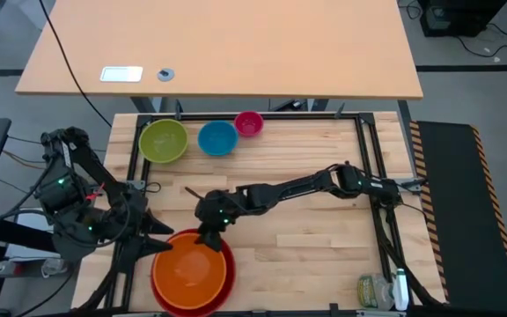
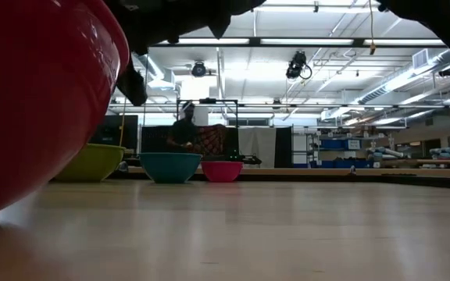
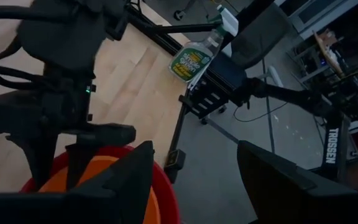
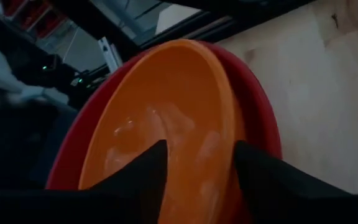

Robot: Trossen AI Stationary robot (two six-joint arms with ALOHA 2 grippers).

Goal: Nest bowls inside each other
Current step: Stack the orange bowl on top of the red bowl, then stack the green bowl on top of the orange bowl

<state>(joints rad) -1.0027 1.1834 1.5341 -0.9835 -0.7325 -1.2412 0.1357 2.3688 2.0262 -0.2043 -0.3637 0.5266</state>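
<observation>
The orange bowl [image 1: 192, 271] sits inside the red bowl [image 1: 231, 275] near the table's front left. My right gripper [image 4: 197, 146] is open just above the orange bowl's far rim [image 4: 227, 118]. One finger stands over the bowl's inside and the other over the rim's outer side. My left gripper [image 3: 194, 152] waits open just left of the stack. The lime green bowl [image 1: 163, 141], blue bowl [image 1: 217, 138] and pink bowl [image 1: 248, 123] stand in a row on their bases at the far edge.
A black frame [image 1: 372, 167] borders the wooden table top. A spray bottle [image 1: 377, 291] stands at the near right corner. Bare wood stretches between the stack and the far row. A person [image 2: 184, 129] stands in the room behind the table.
</observation>
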